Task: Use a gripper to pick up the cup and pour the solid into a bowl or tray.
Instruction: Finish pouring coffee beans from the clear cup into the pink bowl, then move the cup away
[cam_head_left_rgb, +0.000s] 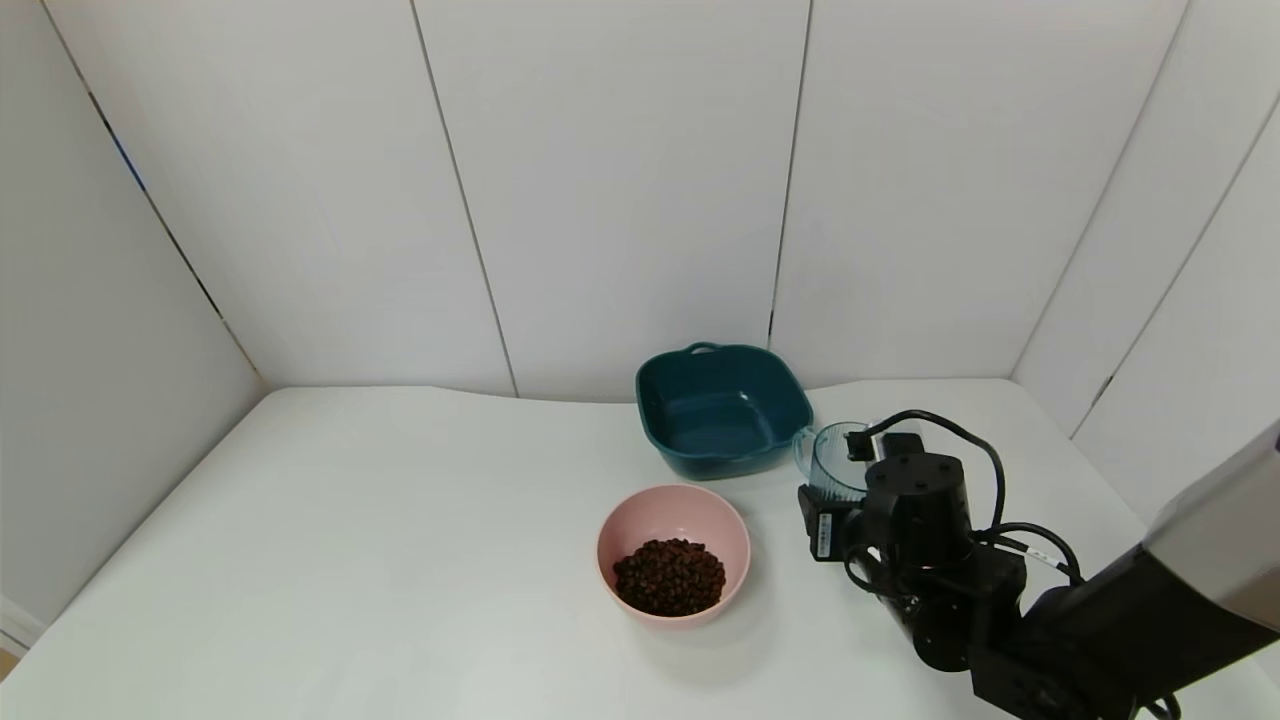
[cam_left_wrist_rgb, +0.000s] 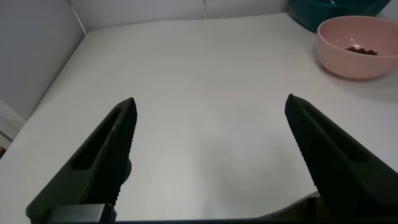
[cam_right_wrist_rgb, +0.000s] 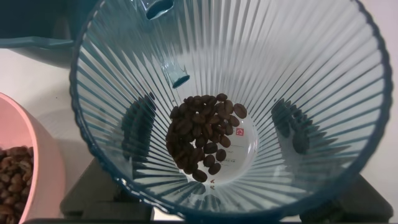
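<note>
Left gripper (cam_left_wrist_rgb: 210, 155): fingers spread wide, nothing between them, hanging over bare white table (cam_head_left_rgb: 400, 520) well apart from the work; out of the head view, parked.

Pink bowl (cam_head_left_rgb: 673, 553), centre-front of the table, already has a heap of brown beans (cam_head_left_rgb: 669, 577) in it. Behind it, a teal dish (cam_head_left_rgb: 722, 408) with handles sits by the back wall, with nothing in it that shows.

Right of both: ribbed pale-blue cup (cam_head_left_rgb: 832, 461) stands upright, just beside the teal dish's right corner, handle toward the dish. Right gripper (cam_head_left_rgb: 868, 447) is at the cup; the wrist view looks straight down into the cup (cam_right_wrist_rgb: 230, 106), and dark finger shapes show through the wall on either side, so the fingers look to straddle the cup (whether they press on it or stand off, I cannot tell). A small clump of beans (cam_right_wrist_rgb: 204, 142) lies on the cup's floor.

Step, as I judge it: release stage, pour finished though some beans remain in the cup. Next move needs the right gripper clear of the cup, opening first if it still has hold of it.
</note>
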